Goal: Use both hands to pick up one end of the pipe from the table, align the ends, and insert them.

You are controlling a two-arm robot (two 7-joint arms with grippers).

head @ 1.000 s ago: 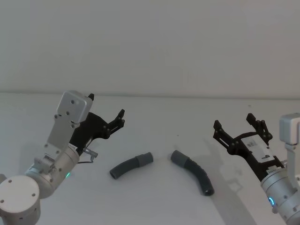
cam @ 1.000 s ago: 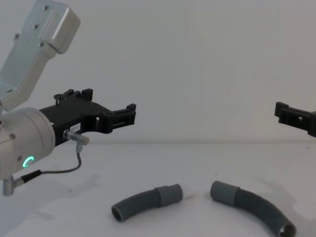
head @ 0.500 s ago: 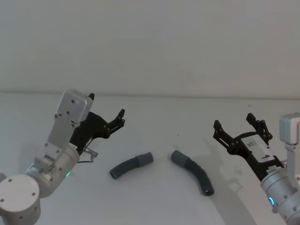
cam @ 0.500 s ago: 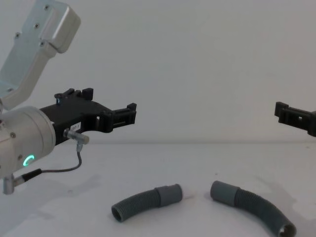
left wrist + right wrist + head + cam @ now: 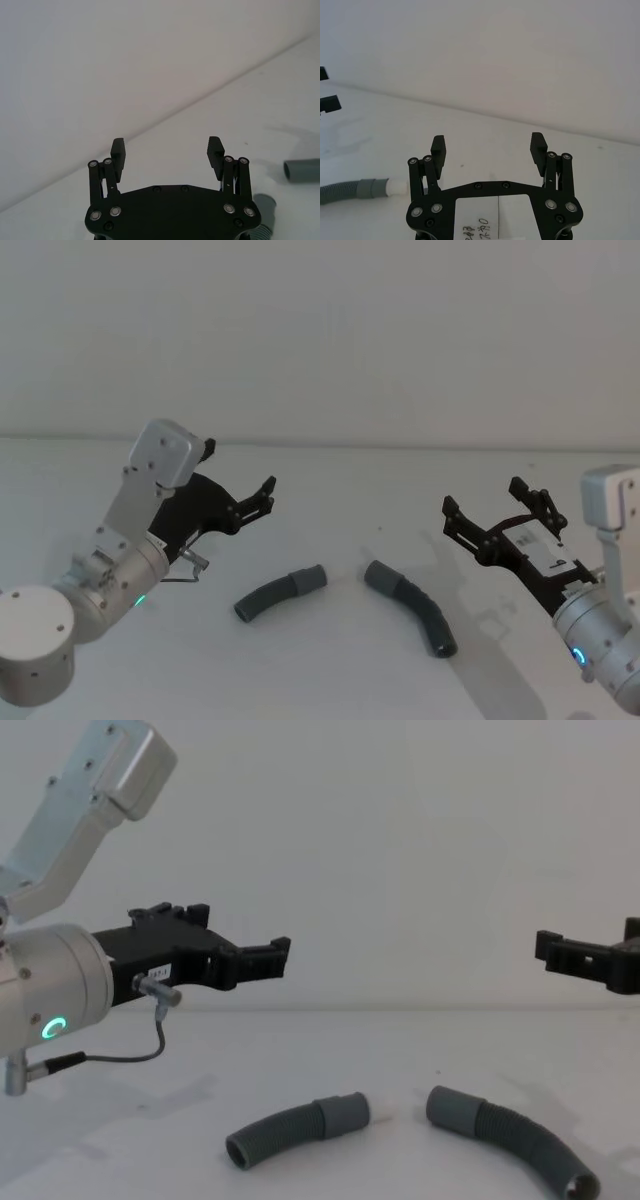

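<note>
Two curved dark-grey pipe pieces lie on the white table [image 5: 330, 670]. The left piece [image 5: 278, 593] [image 5: 290, 1128] has a smooth cuff [image 5: 370, 189] with a whitish tip [image 5: 397, 187]. That cuff faces the cuff [image 5: 450, 1108] of the right piece [image 5: 415, 607] [image 5: 515, 1140] across a small gap. My left gripper [image 5: 240, 475] [image 5: 265, 952] [image 5: 167, 150] hovers open above and to the left of the left piece. On the other side my right gripper [image 5: 483, 495] [image 5: 570, 952] [image 5: 489, 147] hangs open, above and to the right of the right piece. Neither holds anything.
A plain pale wall [image 5: 320, 330] rises behind the table's far edge. A thin grey cable [image 5: 120, 1062] loops under the left wrist, near its green ring light [image 5: 52, 1028].
Both grippers have drifted a little toward the middle, the left one rightward and the right one leftward. The pipe pieces have not moved.
</note>
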